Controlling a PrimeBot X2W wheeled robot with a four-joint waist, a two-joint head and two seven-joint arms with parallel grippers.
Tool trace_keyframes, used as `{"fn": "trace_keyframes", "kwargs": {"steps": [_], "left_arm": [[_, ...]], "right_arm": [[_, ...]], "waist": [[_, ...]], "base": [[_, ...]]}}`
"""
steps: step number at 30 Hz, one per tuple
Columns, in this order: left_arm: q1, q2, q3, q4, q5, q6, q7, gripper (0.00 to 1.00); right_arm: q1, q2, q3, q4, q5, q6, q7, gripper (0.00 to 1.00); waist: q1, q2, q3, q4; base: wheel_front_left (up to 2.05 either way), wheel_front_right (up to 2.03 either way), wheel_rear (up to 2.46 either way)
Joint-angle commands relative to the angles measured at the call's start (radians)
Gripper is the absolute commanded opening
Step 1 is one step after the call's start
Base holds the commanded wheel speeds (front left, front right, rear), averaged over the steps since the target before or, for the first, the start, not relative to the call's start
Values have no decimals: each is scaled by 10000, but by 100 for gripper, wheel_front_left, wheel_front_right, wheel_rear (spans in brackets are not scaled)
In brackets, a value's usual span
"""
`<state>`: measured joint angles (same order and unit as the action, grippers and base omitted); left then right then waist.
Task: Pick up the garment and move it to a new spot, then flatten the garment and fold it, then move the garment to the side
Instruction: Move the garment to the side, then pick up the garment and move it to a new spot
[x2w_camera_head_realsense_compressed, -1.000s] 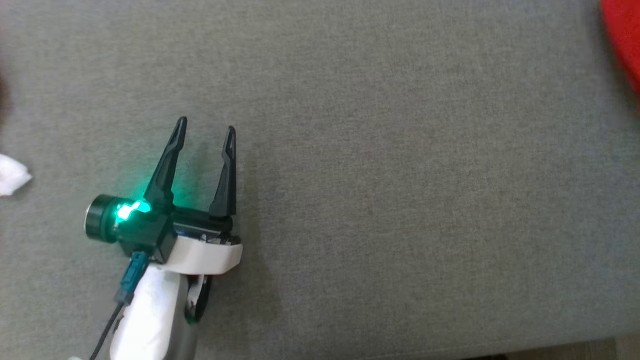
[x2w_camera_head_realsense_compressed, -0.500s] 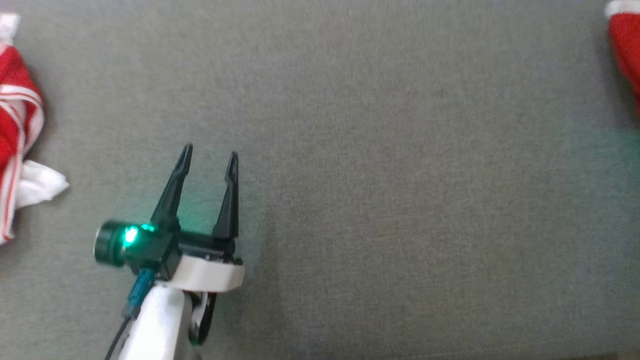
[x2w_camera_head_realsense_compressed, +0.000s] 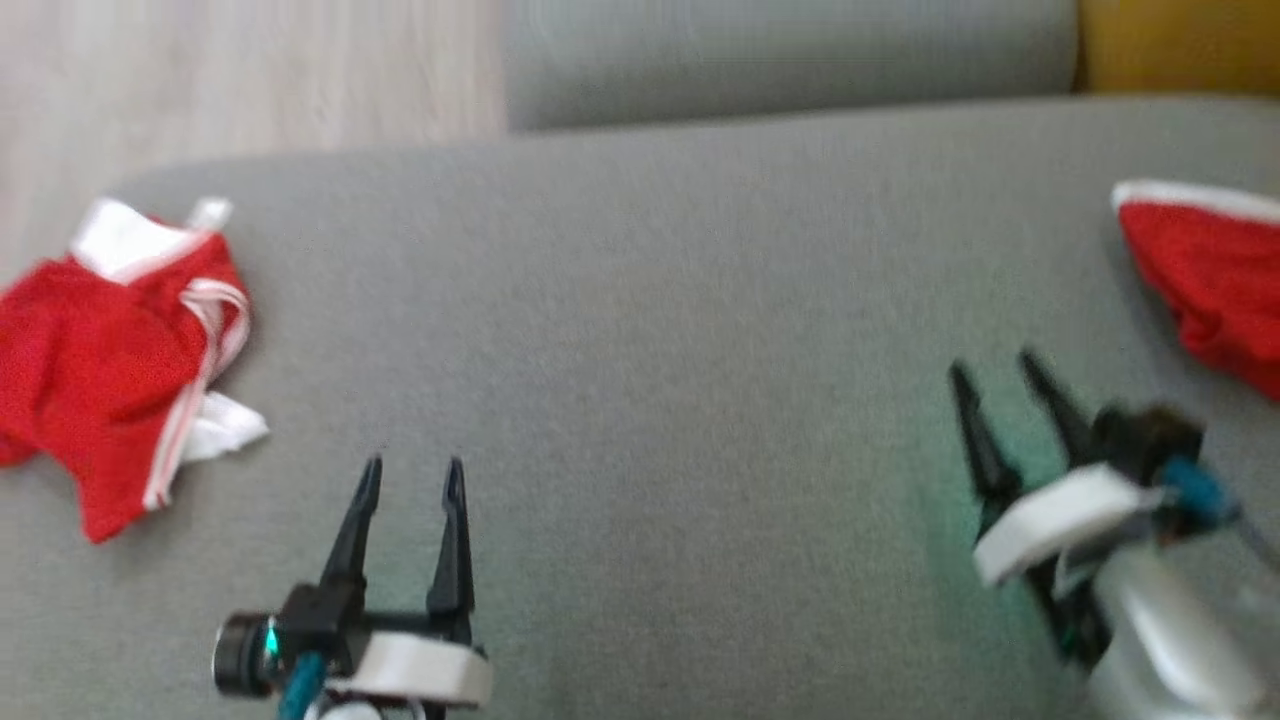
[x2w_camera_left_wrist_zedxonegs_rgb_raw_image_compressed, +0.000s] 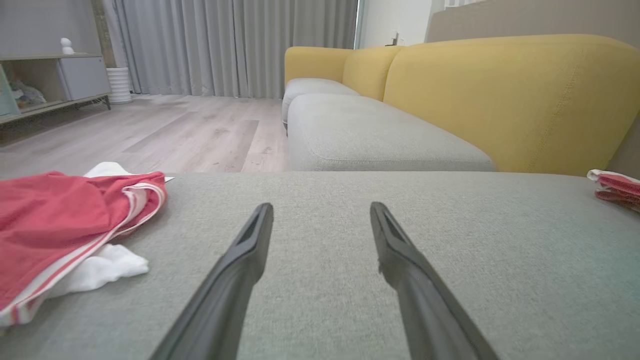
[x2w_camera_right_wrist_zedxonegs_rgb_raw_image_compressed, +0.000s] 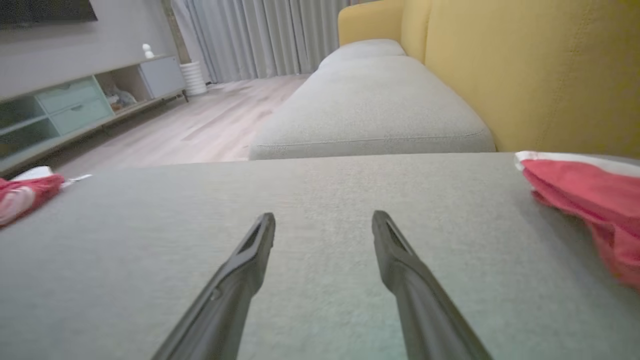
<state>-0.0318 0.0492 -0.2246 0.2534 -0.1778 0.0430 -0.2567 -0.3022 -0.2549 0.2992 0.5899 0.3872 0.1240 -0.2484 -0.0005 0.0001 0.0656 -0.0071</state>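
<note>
Since half a second ago the whole head view has been swung upward, so the shift is put down to the camera and not to the things. The right hand (x2w_camera_head_realsense_compressed: 995, 368) has thereby been brought into the lower right, and the crumpled red garment (x2w_camera_head_realsense_compressed: 110, 370), cut off by the left edge before, is now shown almost whole. It lies bunched on the grey sofa seat (x2w_camera_head_realsense_compressed: 700, 300) close to the seat's left rim, white trim and lining turned out. A second red garment (x2w_camera_head_realsense_compressed: 1210, 300) lies at the far right, and which of the two is meant by the task cannot be told. The left hand (x2w_camera_head_realsense_compressed: 413, 475) is held low at the bottom, fingers parted and empty; the right hand is blurred, though its fingers are likewise seen apart with nothing between them. In the left wrist view, the left hand (x2w_camera_left_wrist_zedxonegs_rgb_raw_image_compressed: 321, 207) is pointed across bare seat toward the yellow backrest (x2w_camera_left_wrist_zedxonegs_rgb_raw_image_compressed: 515, 100), while the crumpled red garment (x2w_camera_left_wrist_zedxonegs_rgb_raw_image_compressed: 65, 225) lies to the left of the fingers, near but not touched. The hand is probably kept open this way so that it can be turned onto the cloth for the next pick. In the right wrist view, the right hand (x2w_camera_right_wrist_zedxonegs_rgb_raw_image_compressed: 324, 216) is spread fully over empty fabric, the second red garment (x2w_camera_right_wrist_zedxonegs_rgb_raw_image_compressed: 590, 200) just off to its right. The bare middle is probably being kept free as the new spot — nothing is held now.
</note>
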Motion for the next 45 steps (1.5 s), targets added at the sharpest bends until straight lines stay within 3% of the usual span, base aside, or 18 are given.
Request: {"fn": "trace_keyframes", "kwargs": {"steps": [1,6,10,17,31,37,45], "left_arm": [[-163,12,285,-282,-49,83,-51,100],[334,11,246,-352,-12,214,-51,100],[885,11,269,-362,66,223,-51,100],[1262,11,430,-331,141,271,-51,100],[1211,11,488,-237,175,236,-51,100],[948,11,523,-167,329,203,-51,100],[810,11,1083,-411,414,179,-51,100]], "right_arm": [[251,168,1,-672,-93,67,-130,100],[2073,1352,-1186,-1935,-833,67,-132,100],[3128,1802,-1760,-2588,-1578,67,-132,100],[3724,1990,-1763,-2790,-2194,67,-133,100],[3804,2044,-2217,-2731,-1900,67,-133,100],[3866,2045,-2278,-2722,-1721,67,-133,100],[3617,2046,-2070,-2796,-1404,67,-133,100]], "waist": [[5,-1,-843,434],[5,-1,-1516,717],[5,-1,-1901,814],[5,-1,-2125,781],[5,-1,-2137,718],[5,-1,-1978,1522],[5,-1,-1638,3592]], "base": [[0,0,0],[0,0,0],[0,0,0],[0,0,0],[0,0,0],[0,0,0],[0,0,0]]}}
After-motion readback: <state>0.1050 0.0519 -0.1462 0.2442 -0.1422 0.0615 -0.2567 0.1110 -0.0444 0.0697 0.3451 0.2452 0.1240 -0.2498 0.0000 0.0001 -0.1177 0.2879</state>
